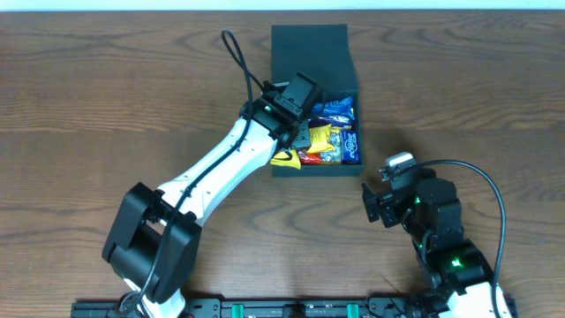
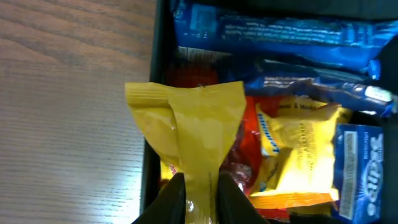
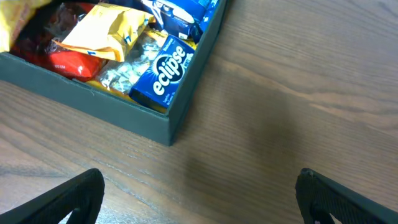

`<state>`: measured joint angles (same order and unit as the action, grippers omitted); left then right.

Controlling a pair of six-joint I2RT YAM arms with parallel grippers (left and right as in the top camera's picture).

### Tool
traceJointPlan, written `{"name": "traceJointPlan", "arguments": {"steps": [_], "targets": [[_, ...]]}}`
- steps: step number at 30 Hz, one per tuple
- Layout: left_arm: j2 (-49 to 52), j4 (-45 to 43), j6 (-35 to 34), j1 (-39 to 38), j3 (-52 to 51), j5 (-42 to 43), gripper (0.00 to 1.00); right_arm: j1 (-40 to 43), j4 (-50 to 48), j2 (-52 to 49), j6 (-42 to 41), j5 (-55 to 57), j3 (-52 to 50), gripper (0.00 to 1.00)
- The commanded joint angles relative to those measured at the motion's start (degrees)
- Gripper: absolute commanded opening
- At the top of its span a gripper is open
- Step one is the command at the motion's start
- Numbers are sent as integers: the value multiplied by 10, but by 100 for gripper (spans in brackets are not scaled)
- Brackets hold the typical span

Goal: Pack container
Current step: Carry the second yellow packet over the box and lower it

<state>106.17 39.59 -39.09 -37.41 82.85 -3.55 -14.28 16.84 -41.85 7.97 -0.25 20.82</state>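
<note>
left gripper [image 2: 198,198] clamped the yellow packet [image 2: 193,112] | container [image 2: 155,62] wall lay directly beneath it | risk: packet possibly straddled wall, release could drop it outside | right gripper [image 3: 199,199] spread apart, idle

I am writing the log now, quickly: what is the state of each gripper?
Left gripper: closed on a yellow packet.
Right gripper: open, holding nothing.

The left arm [image 1: 221,163] is white with black joints [image 1: 150,240] and cable [image 1: 237,55] (green light [image 1: 262,109]).
</note>
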Motion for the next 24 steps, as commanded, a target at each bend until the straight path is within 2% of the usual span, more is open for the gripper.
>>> {"name": "traceJointPlan", "arguments": {"steps": [1,9,16,18,19,24], "targets": [[-17,-4,-23,-5,-2,-18,18,7,-1,2,-6,-2,-2,99],[-17,-87,-39,-10,-56,-17,18,7,-1,2,-6,-2,-2,99],[-18,-106,-47,-12,-60,-13,18,7,-1,2,-6,-2,-2,99],[-18,-109,-47,-12,-61,-13,9,7,-1,2,-6,-2,-2,99],[-18,-112,-47,-12,-63,-14,8,7,-1,2,-6,-2,-2,99],[-18,-116,-47,-16,-64,-14,10,7,-1,2,-6,-2,-2,99]]}}
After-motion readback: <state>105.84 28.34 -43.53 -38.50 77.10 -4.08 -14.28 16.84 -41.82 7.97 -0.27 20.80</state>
